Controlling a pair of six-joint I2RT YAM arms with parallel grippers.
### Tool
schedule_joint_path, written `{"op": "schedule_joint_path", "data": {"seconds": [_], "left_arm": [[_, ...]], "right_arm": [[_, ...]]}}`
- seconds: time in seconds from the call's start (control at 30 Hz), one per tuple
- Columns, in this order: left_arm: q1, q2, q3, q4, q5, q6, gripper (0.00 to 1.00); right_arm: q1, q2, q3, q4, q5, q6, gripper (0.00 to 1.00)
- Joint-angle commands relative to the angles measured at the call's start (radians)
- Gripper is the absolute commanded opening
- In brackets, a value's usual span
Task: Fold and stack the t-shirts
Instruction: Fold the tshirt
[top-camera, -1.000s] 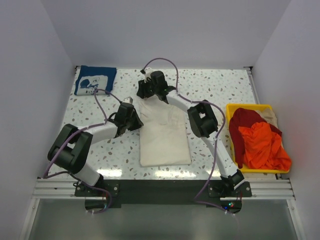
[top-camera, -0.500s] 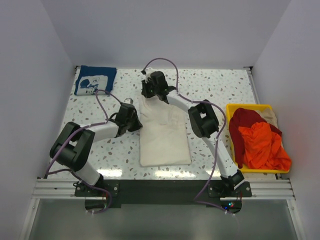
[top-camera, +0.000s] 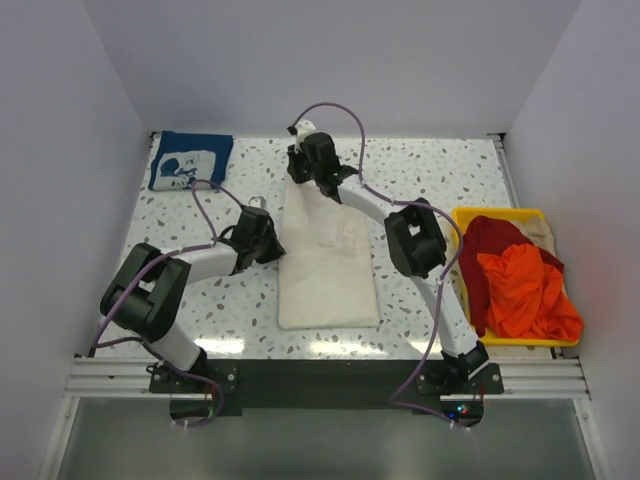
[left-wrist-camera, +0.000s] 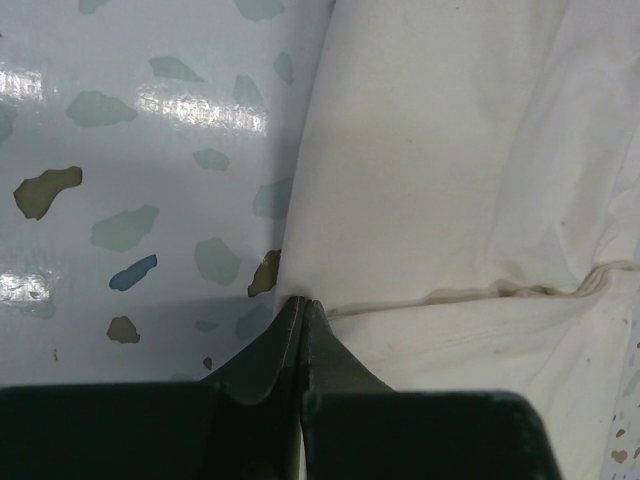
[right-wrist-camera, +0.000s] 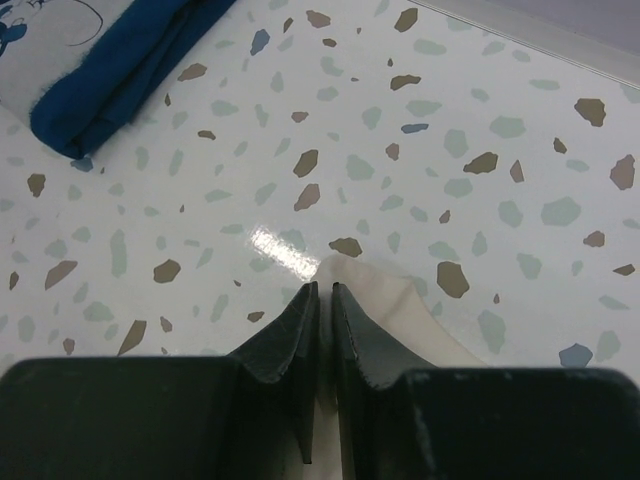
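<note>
The large cream t-shirt (top-camera: 328, 270) lies as a long folded strip in the middle of the table. My left gripper (top-camera: 268, 240) is shut at its left edge, the tips pinched together right at a seam (left-wrist-camera: 302, 302) of the cream cloth (left-wrist-camera: 440, 150). My right gripper (top-camera: 300, 172) is shut on the shirt's far left corner, with cream cloth (right-wrist-camera: 385, 285) between the fingers (right-wrist-camera: 322, 288). The navy t-shirt (top-camera: 190, 160) with white print lies folded at the far left; it also shows in the right wrist view (right-wrist-camera: 110, 70). The orange-red t-shirt (top-camera: 525, 290) and the beige one (top-camera: 543, 232) lie in the bin.
The yellow plastic bin (top-camera: 500, 213) stands at the right edge and also holds a dark red garment (top-camera: 490, 245). White walls close the table at the back and on both sides. Purple cables loop above both arms.
My right gripper has moved toward the back wall with the cream shirt's far corner, drawing the cloth longer. My left gripper has stayed at the left edge.
</note>
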Motion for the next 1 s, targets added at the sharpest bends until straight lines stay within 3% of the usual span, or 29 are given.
{"op": "schedule_joint_path", "data": {"seconds": [0.0,0.13,0.23,0.37,0.5,0.6,0.7,0.97], "left_arm": [[0.006,-0.002,0.007,0.026,0.002,0.019,0.0],[0.006,-0.012,0.021,0.023,0.002,0.021,0.0],[0.008,-0.027,0.044,0.014,0.002,0.028,0.01],[0.008,-0.061,0.096,-0.011,0.002,0.038,0.14],[0.011,-0.123,0.156,-0.043,0.002,0.05,0.29],[0.014,-0.189,0.15,-0.071,0.002,0.047,0.37],[0.014,-0.275,0.092,-0.08,0.031,0.044,0.45],[0.014,-0.518,-0.199,-0.049,0.226,-0.016,0.52]], "right_arm": [[0.0,-0.044,0.003,0.046,0.039,-0.004,0.14],[-0.002,-0.047,-0.011,0.025,0.083,-0.011,0.22],[-0.002,-0.055,0.007,-0.004,0.123,-0.023,0.39],[-0.016,-0.099,0.0,-0.058,0.159,-0.017,0.49],[-0.033,-0.194,-0.039,-0.122,0.163,0.012,0.5],[-0.037,-0.303,-0.08,-0.28,0.171,0.061,0.51],[-0.048,-0.484,-0.262,-0.329,0.136,0.162,0.51],[-0.051,-0.958,-0.893,-0.477,-0.047,0.366,0.52]]}}
